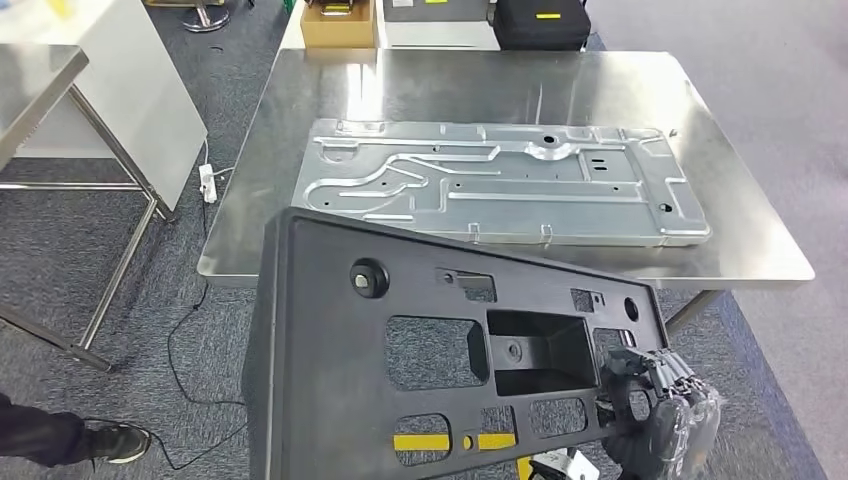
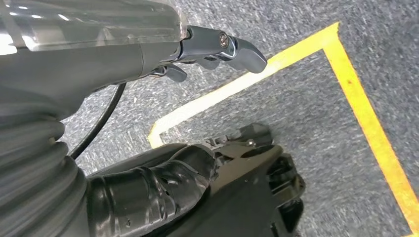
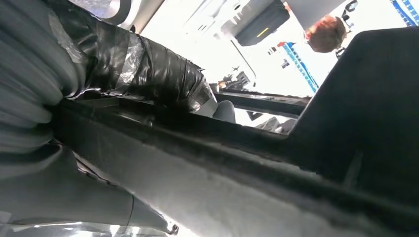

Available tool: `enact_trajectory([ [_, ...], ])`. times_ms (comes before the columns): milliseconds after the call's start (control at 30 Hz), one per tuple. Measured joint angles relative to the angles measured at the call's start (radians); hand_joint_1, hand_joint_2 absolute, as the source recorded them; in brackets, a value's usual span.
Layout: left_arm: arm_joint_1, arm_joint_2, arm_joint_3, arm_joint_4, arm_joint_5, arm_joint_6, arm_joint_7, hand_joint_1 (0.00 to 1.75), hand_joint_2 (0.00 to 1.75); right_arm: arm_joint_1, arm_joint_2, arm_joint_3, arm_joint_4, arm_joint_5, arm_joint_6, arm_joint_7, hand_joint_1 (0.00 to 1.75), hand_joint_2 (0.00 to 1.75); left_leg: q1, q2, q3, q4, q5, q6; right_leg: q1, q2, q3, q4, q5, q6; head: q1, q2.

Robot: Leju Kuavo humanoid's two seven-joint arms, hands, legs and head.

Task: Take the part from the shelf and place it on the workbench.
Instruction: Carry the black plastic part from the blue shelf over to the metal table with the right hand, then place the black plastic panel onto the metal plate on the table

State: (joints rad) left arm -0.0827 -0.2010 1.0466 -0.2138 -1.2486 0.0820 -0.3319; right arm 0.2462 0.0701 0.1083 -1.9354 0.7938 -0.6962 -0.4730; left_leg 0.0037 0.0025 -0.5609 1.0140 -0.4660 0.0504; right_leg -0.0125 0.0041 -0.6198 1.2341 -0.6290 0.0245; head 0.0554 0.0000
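Black plastic part (image 1: 440,370) was held tilted just short of the steel workbench (image 1: 740,210), gripped at its lower edge by the right hand (image 1: 655,415), left hand (image 2: 217,52) was seen empty, fingers loosely extended, grey metal panel (image 1: 500,180) lay on the workbench.

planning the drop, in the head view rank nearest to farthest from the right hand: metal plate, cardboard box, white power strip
From the right hand, gripping the black panel:
1. Metal plate, on the workbench just ahead.
2. Cardboard box, beyond the workbench.
3. White power strip, on the floor far left.
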Motion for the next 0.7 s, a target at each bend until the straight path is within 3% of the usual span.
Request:
enact_trajectory([
  [33,0.000,0.000,0.000,0.000,0.000,0.000,0.000,0.00,1.75,0.000,0.000,0.000,0.001,-0.001,0.000,0.000,1.73,1.75,-0.001,0.000,0.002,0.001,-0.004,0.001,-0.001,0.000,-0.034,0.048,-0.008,0.002,0.000,0.000],
  [67,0.000,0.000,0.000,0.000,0.000,0.000,0.000,0.00,1.75,0.000,-0.001,0.000,0.001,-0.001,0.000,0.000,1.73,1.75,-0.001,-0.001,0.005,0.002,-0.008,0.000,-0.001,0.000,-0.052,0.064,0.003,0.003,0.000,0.000],
  [100,0.001,0.000,0.000,0.000,0.000,0.000,0.000,0.00,1.75,0.000,-0.002,0.000,0.002,-0.001,0.000,0.000,1.73,1.75,-0.002,-0.001,0.009,0.003,-0.013,-0.001,-0.001,0.000,-0.052,0.042,0.035,0.003,0.000,0.000],
  [167,0.002,0.000,0.000,0.000,0.000,0.000,0.000,0.00,1.75,0.000,-0.004,0.000,0.002,-0.002,0.000,0.000,1.73,1.75,-0.002,-0.002,0.021,0.004,-0.024,-0.006,0.000,-0.001,-0.008,-0.076,0.117,-0.003,0.000,0.000],
  [233,-0.001,-0.001,0.000,0.000,0.000,-0.001,0.000,0.00,1.75,-0.002,-0.005,0.001,0.003,-0.002,0.000,0.000,1.73,1.75,-0.005,-0.003,0.027,0.006,-0.033,-0.016,0.004,-0.002,0.030,-0.168,0.152,-0.012,0.000,0.000],
  [333,-0.005,-0.001,0.000,0.001,0.000,-0.001,0.000,0.00,1.75,-0.006,-0.006,0.002,0.003,-0.002,0.000,0.001,1.73,1.75,-0.008,-0.004,0.029,0.003,-0.037,-0.030,0.005,0.001,0.037,-0.189,0.147,-0.025,-0.001,0.000],
  [400,-0.006,0.000,0.000,0.001,0.000,0.000,0.000,0.00,1.75,-0.009,-0.007,0.005,0.002,-0.001,0.000,0.002,1.73,1.75,-0.008,-0.004,0.021,0.031,-0.058,-0.041,-0.001,0.000,0.046,-0.198,0.147,-0.035,-0.003,0.000],
  [467,-0.006,0.000,0.000,0.001,-0.001,0.000,0.000,0.00,1.75,-0.012,-0.007,0.008,0.002,-0.001,0.000,0.002,1.73,1.75,-0.005,-0.004,-0.029,0.135,-0.110,-0.050,-0.002,-0.002,0.053,-0.203,0.145,-0.044,-0.005,0.000],
  [533,-0.005,0.000,0.000,0.001,-0.001,0.000,0.000,0.00,1.75,-0.015,-0.007,0.010,0.002,0.000,0.000,0.003,1.73,1.75,-0.002,-0.004,-0.101,0.262,-0.152,-0.055,0.000,-0.004,0.055,-0.203,0.141,-0.049,-0.006,0.000],
  [567,-0.004,0.000,0.000,0.001,-0.001,0.000,0.000,0.00,1.75,-0.015,-0.007,0.011,0.003,0.000,0.000,0.003,1.73,1.75,-0.001,-0.004,-0.121,0.289,-0.148,-0.055,0.001,-0.003,0.057,-0.202,0.139,-0.050,-0.006,0.000],
  [600,-0.003,0.000,0.000,0.001,-0.002,0.000,0.000,0.00,1.75,-0.016,-0.008,0.012,0.003,0.000,0.000,0.004,1.73,1.75,-0.001,-0.004,-0.123,0.279,-0.124,-0.054,0.001,-0.003,0.060,-0.202,0.137,-0.050,-0.006,0.000],
  [700,-0.003,0.001,0.000,0.001,-0.003,-0.001,0.000,0.00,1.75,-0.023,-0.008,0.018,0.004,0.002,0.000,0.005,1.73,1.75,-0.005,-0.004,-0.049,0.089,-0.013,-0.037,0.004,0.000,0.074,-0.201,0.127,-0.044,-0.005,0.000],
])
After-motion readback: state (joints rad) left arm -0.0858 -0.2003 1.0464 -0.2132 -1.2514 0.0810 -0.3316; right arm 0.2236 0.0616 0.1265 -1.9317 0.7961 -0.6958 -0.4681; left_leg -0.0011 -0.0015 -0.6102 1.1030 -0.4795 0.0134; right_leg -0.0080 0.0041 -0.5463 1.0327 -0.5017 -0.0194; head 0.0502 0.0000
